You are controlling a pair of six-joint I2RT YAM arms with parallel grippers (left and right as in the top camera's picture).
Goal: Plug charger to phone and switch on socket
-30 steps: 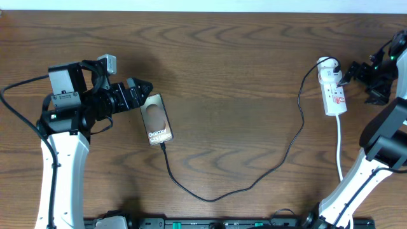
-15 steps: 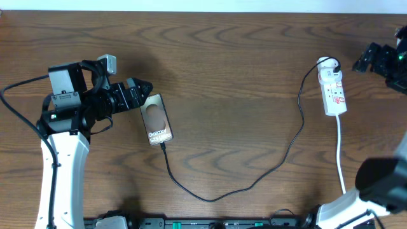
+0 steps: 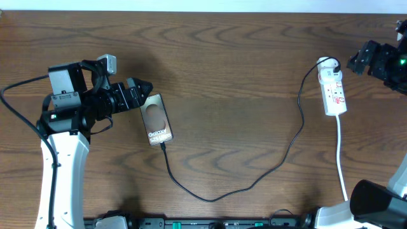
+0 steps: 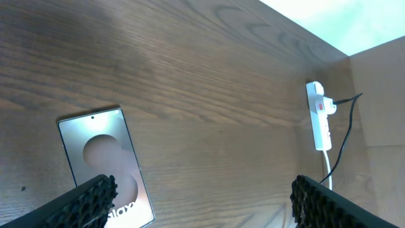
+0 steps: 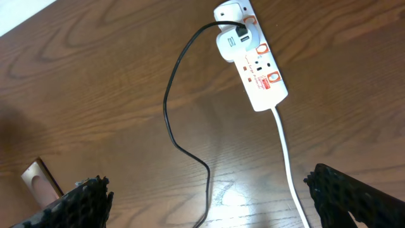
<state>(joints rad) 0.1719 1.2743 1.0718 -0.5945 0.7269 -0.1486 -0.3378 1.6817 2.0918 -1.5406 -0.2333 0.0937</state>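
Note:
The phone (image 3: 157,119) lies face up left of centre, a brown slab with white lettering. The charger (image 3: 254,181) is a thin black cable that runs from the phone's lower edge in a loop across the table to a white adapter (image 3: 328,64) in the socket (image 3: 334,92). My left gripper (image 3: 142,95) stands open at the phone's upper left corner. In the left wrist view the phone (image 4: 101,152) lies ahead of the left gripper (image 4: 202,206). My right gripper (image 3: 353,63) hovers open just right of the socket's top end. The right wrist view looks down on the socket (image 5: 256,63) and the charger (image 5: 174,126).
The socket's thick white cord (image 3: 340,152) runs down toward the front edge. Red switch marks (image 5: 261,49) show along the strip. The right arm's base (image 3: 375,207) stands at the front right corner. A black rail (image 3: 203,224) lines the front edge.
My right gripper has pulled away from the socket's right side, risen, and now hangs near the socket's top end. The left arm, phone and cable have not moved.

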